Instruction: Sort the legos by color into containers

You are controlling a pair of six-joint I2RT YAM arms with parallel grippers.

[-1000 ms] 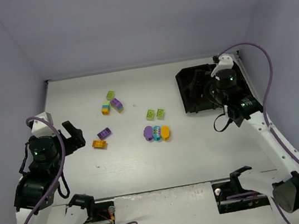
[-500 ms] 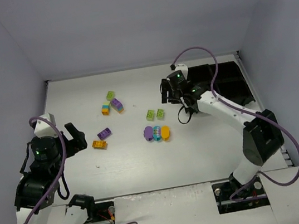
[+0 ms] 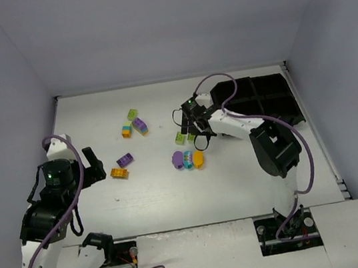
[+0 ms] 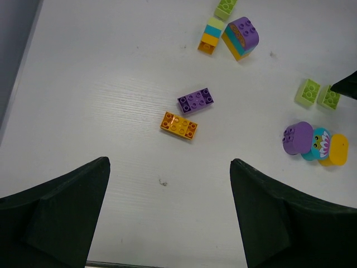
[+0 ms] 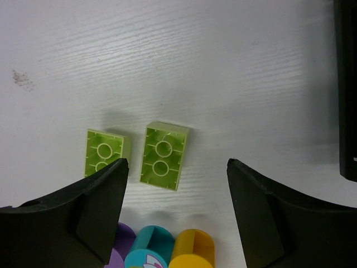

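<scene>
Hovering over two lime bricks (image 5: 163, 156) is the right hand (image 5: 177, 163) — parted (left hand (image 4: 169, 167) parted too).

Robotics lab cell: 2 cabled arms (image 3: 48, 207) on white table (image 3: 160, 190) w/ plain walls (image 3: 150, 30).

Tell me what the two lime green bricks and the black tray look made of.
The lime green bricks look like hard moulded plastic, slightly glossy: uniform colour, crisp edges, round moulded rings. The black tray is probably plastic too, with moulded dividers; finish too dark to judge.
</scene>
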